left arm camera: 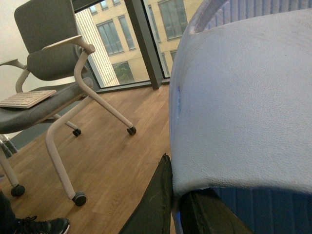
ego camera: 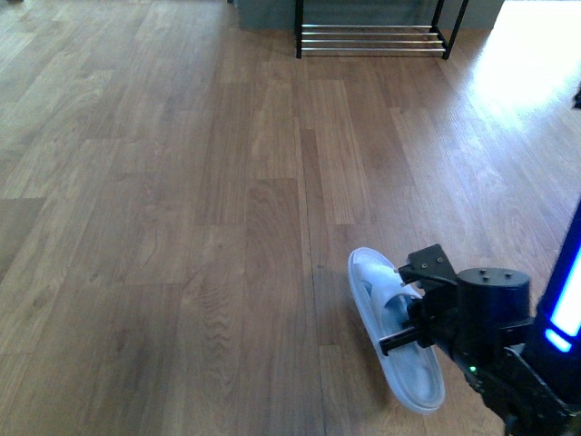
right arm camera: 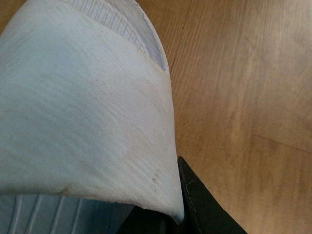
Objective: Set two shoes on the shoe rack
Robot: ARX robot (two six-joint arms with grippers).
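The grey knit sneakers are not in view. The shoe rack (ego camera: pixel 372 38), black-framed with chrome bars, stands far off at the back of the wood floor. My right gripper (ego camera: pixel 410 304) is shut on the strap of a pale blue-white slide sandal (ego camera: pixel 399 350), held tilted just above the floor at the front right. The right wrist view shows that gripper (right arm camera: pixel 170 214) pinching the sandal's strap (right arm camera: pixel 83 112). My left gripper (left arm camera: pixel 178 195) is out of the front view; its wrist view shows it shut on the strap of a second slide sandal (left arm camera: pixel 243 97).
A grey wheeled chair (left arm camera: pixel 53 63) with a keyboard (left arm camera: pixel 27 99) on its seat stands by a window in the left wrist view. A dark shoe (left arm camera: pixel 39 226) lies near the chair's wheels. Bright sunlight (ego camera: pixel 536 54) falls on the floor right of the rack.
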